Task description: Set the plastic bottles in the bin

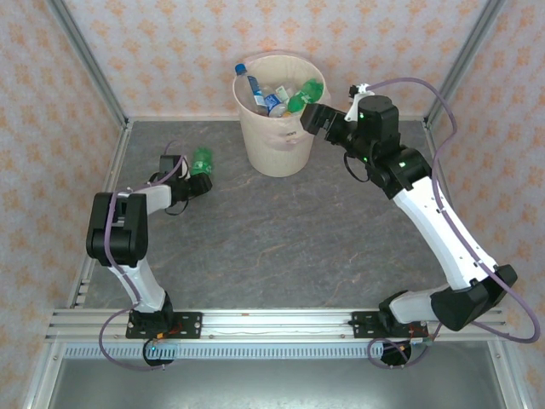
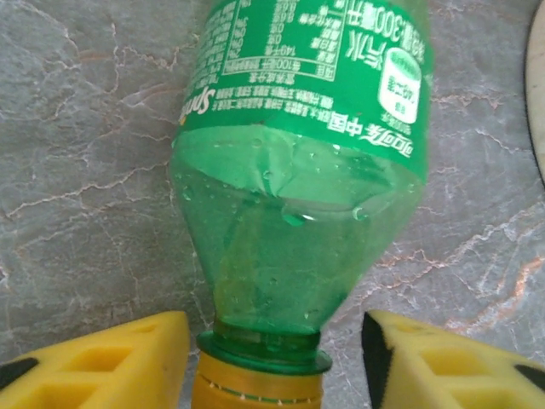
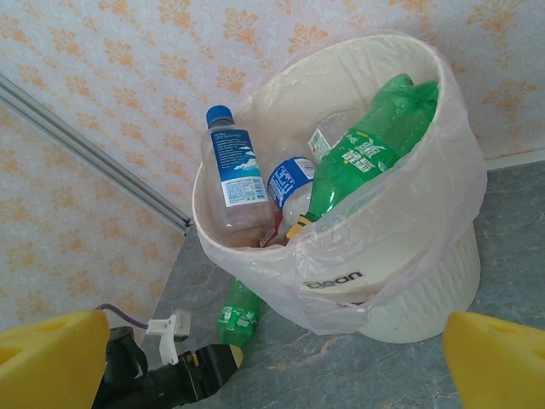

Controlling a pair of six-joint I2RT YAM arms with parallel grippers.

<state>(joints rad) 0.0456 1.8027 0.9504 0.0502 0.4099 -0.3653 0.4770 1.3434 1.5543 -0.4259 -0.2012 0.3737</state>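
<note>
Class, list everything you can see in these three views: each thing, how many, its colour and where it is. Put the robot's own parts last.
bin: one, cream, far side of the table, lined with a pinkish bag.
clear bottles: at least two, blue labels, inside the bin.
green bottle in bin: one, base poking above the rim.
green bottle on table: one, yellow cap, lying left of the bin.
table: one, grey marbled.
left gripper: yellow fingers, open either side of that bottle's neck.
right gripper: yellow fingers, open, facing the bin.

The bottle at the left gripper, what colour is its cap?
Yellow cap; left wrist view shows it best.
</note>
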